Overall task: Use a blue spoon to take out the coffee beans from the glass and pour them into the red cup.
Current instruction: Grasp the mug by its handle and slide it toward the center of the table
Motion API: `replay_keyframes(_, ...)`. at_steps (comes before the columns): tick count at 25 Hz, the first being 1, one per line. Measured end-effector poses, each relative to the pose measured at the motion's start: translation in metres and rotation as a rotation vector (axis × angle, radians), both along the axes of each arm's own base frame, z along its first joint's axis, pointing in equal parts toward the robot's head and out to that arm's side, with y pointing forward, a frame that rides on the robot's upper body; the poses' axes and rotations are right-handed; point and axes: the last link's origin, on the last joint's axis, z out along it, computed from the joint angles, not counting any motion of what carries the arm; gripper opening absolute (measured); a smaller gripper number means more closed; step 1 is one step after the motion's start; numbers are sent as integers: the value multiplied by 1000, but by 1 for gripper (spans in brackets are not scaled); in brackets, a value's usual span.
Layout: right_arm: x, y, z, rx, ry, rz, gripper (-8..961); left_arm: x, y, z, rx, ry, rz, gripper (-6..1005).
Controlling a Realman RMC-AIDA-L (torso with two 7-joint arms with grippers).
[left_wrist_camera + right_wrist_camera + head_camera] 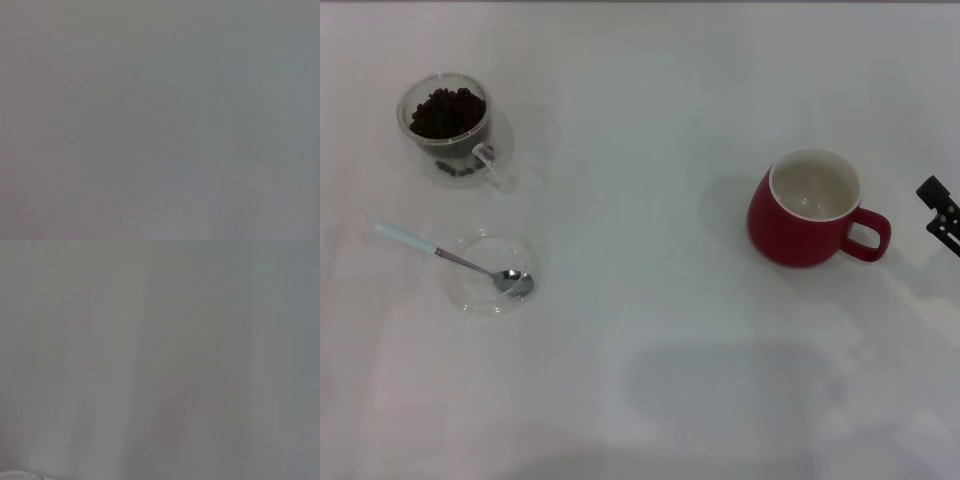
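In the head view the glass [450,125] stands at the far left, holding a heap of dark coffee beans [447,112]. Nearer, the blue spoon [450,257] lies with its silver bowl resting in a shallow clear dish [470,290] and its pale handle pointing left. The red cup [807,210] stands at the right, white inside, handle to the right. My right gripper [940,215] shows only as a black tip at the right edge, beside the cup's handle and apart from it. The left gripper is out of view. The left wrist view shows only blank grey, the right one also a bit of a pale curved rim at its bottom left corner.
The white table [640,330] spreads between the glass and the red cup. A soft shadow lies on it at the near middle.
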Motion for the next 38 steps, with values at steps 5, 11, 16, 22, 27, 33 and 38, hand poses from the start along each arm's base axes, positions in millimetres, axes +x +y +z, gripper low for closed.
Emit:
replay_keyframes(5, 1, 0, 0, -1, -2, -4, 846, 0, 0, 0, 0, 0, 0, 888)
replay_keyframes(11, 0, 0, -2, -7, -1, -2, 844, 1, 2, 0, 0, 0, -5, 887)
replay_keyframes(16, 1, 0, -5, -32, -6, -9, 842, 2, 4, 0, 0, 3, -11, 887)
replay_keyframes(22, 7, -3, -14, -98, -35, -41, 838, 3, 8, 1, 0, 7, -19, 888)
replay_keyframes(27, 12, -3, -20, -137, -60, -74, 835, 5, 11, 0, -3, 7, -27, 887)
replay_keyframes(33, 12, 3, -30, -188, -83, -79, 833, 5, 12, -1, -11, 6, -26, 887)
replay_keyframes(38, 11, 10, -38, -218, -100, -83, 831, 6, 12, -2, -13, 4, -25, 887)
